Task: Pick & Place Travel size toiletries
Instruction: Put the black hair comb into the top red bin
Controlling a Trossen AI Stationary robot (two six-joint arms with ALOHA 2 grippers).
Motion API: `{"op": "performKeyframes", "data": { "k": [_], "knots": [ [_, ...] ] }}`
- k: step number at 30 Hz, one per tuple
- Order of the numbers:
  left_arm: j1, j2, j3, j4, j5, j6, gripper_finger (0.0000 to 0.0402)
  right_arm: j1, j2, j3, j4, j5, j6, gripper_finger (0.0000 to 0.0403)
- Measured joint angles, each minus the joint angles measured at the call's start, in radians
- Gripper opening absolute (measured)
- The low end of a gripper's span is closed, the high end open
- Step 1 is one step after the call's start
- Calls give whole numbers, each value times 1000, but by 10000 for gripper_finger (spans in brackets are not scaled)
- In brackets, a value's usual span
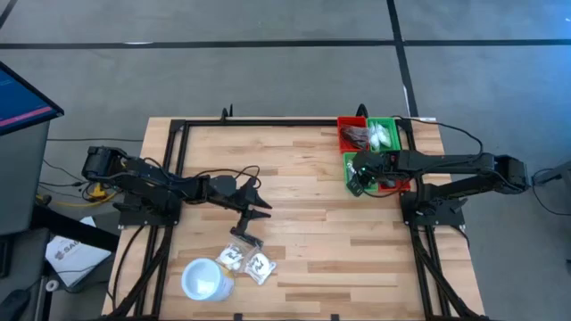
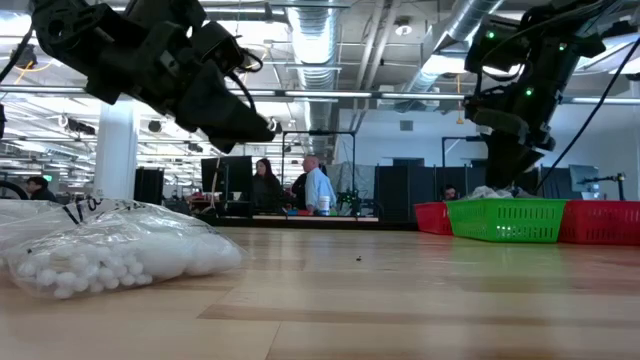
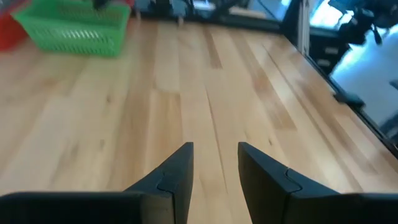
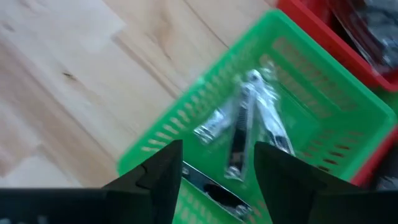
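You see the left gripper (image 3: 214, 165) with fingers parted over bare wooden table (image 3: 93, 124); a green basket (image 3: 74, 28) sits far beyond it, a red basket (image 3: 9, 34) touching.

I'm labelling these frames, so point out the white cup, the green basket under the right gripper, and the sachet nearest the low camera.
white cup (image 1: 202, 278): high view, its inside.
green basket (image 4: 186, 121): right wrist view, its wall.
sachet (image 2: 110, 250): low view, its middle.

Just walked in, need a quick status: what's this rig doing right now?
It's sorting small toiletries into baskets. The right claw hangs open over a green basket at the table's far right, where shiny metal items already lie; nothing is in its grip. The left claw is open and empty above bare wood, left of centre. Two clear sachets and a white cup wait near the front edge.
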Motion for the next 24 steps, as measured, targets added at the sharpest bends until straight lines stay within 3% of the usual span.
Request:
{"op": "performKeyframes", "data": {
  "k": [9, 24],
  "knots": [
    [-49, 0, 0, -121, 128, -2, 118, 49, 0, 0, 106, -3, -31, 193],
    [-143, 0, 0, -363, 134, -54, 113, 182, 0, 0, 346, -5, -64, 176]
  ]
}}
